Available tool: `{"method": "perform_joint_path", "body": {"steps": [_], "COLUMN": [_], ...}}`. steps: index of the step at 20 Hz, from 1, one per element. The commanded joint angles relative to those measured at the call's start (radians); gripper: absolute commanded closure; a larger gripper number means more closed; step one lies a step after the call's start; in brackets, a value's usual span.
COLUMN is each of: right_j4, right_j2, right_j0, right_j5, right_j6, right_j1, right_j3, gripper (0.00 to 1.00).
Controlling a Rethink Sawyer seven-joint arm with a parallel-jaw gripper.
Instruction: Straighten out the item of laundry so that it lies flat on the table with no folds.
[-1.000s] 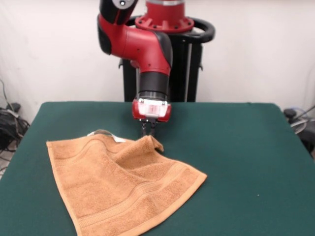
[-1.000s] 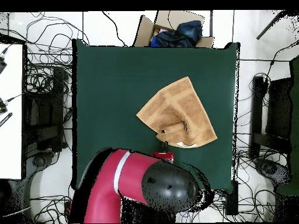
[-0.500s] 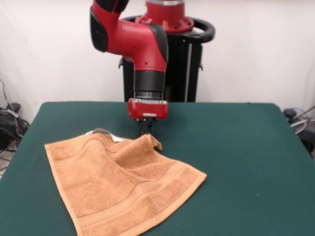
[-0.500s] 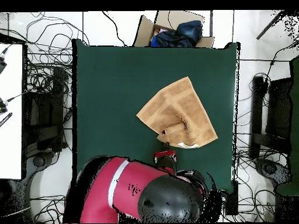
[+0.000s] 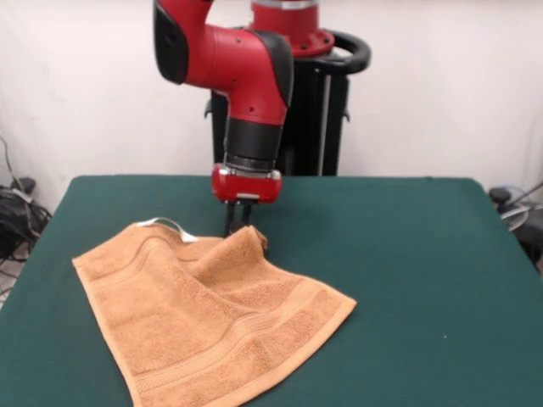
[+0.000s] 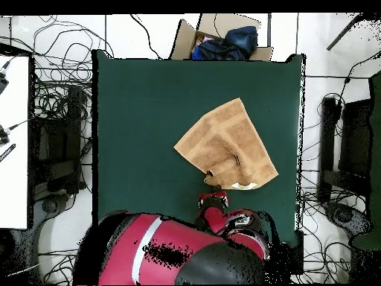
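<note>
The green counter holds the towel, which lies near one side with a corner folded over. The fingers pinch that raised corner. A small white tag sticks out.

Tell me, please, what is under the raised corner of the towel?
Under the raised corner more of the towel lies, folded, on the green table. The gripper stands right behind this corner. Whether anything is hidden beneath the fold cannot be seen.
</note>
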Motion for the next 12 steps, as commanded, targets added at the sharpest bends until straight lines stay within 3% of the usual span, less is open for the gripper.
{"method": "perform_joint_path", "body": {"steps": [1,8,12], "right_j4": [-0.047,-0.104,-0.128], "right_j2": [0.093,0.163,0.175], "right_j0": [-0.030,-0.091,-0.097], "right_j5": [0.346,0.572,0.612], "right_j6": [-0.018,-0.102,-0.086], "right_j1": [-0.033,-0.251,-0.243], "right_j3": [-0.041,0.050,0.051], "gripper": [1.00,1.00,1.00]}}
